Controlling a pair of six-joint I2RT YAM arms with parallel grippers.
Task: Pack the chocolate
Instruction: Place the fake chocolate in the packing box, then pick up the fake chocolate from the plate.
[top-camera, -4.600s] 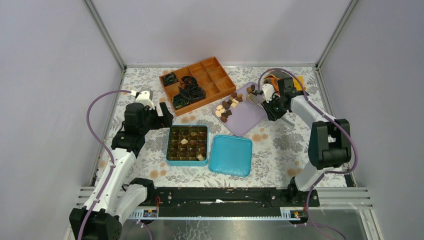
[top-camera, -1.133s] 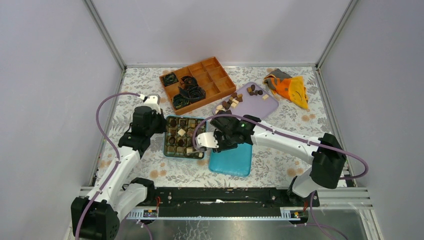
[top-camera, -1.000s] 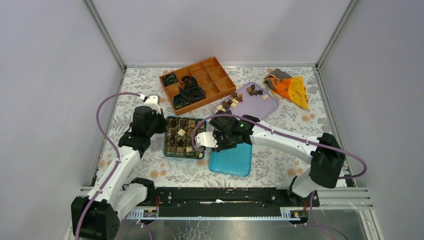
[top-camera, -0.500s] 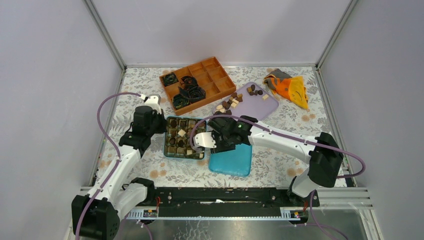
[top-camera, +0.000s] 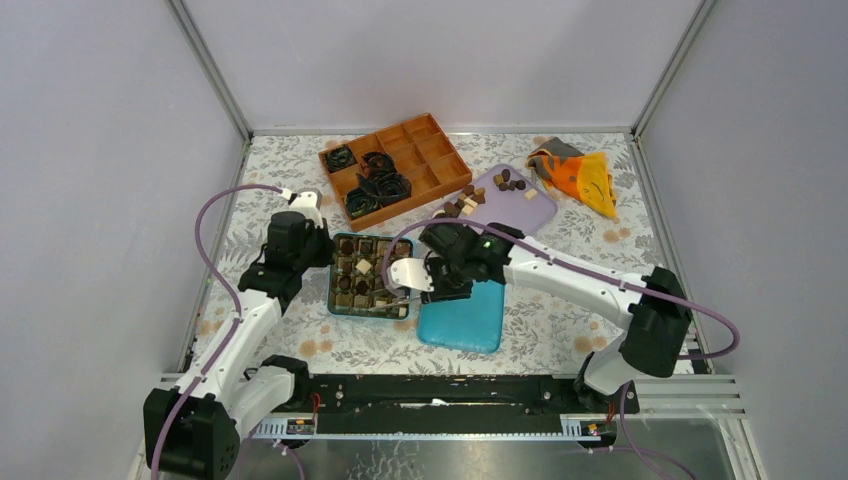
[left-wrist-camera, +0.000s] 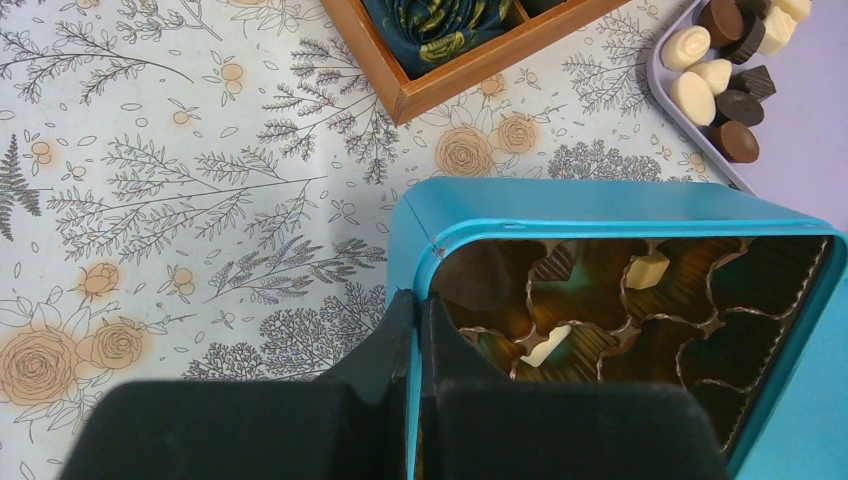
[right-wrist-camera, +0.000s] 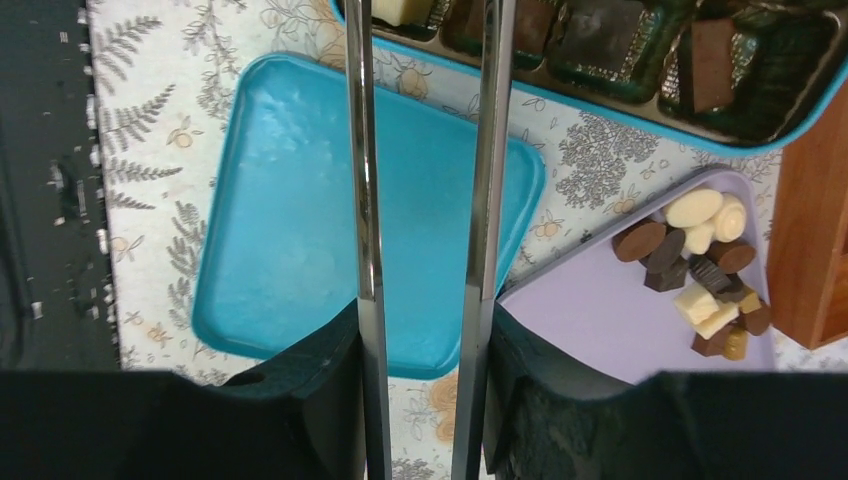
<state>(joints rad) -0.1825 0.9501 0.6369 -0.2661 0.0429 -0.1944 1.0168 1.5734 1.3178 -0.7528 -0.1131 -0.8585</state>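
The chocolate (top-camera: 462, 208) lies in loose dark, brown and cream pieces on a lilac tray (top-camera: 520, 212); more chocolate (right-wrist-camera: 700, 270) shows in the right wrist view. Other pieces (left-wrist-camera: 647, 270) sit in the cells of an open blue tin (top-camera: 337, 300). My left gripper (left-wrist-camera: 415, 300) is shut on the tin's left wall (left-wrist-camera: 410, 230). The right gripper (top-camera: 388, 303) hovers over the tin's near right corner, and the long arms of the metal tongs it holds stand apart. Nothing shows between them, and their tips run off the top of the wrist view.
The tin's blue lid (top-camera: 460, 318) lies right of the tin, under the right arm. An orange wooden divider tray (top-camera: 430, 150) with rolled dark patterned cloths sits at the back. An orange cloth (top-camera: 580, 175) lies at the back right.
The right gripper has risen and swung in over the tin's right side. The left gripper and the tin have stayed put.
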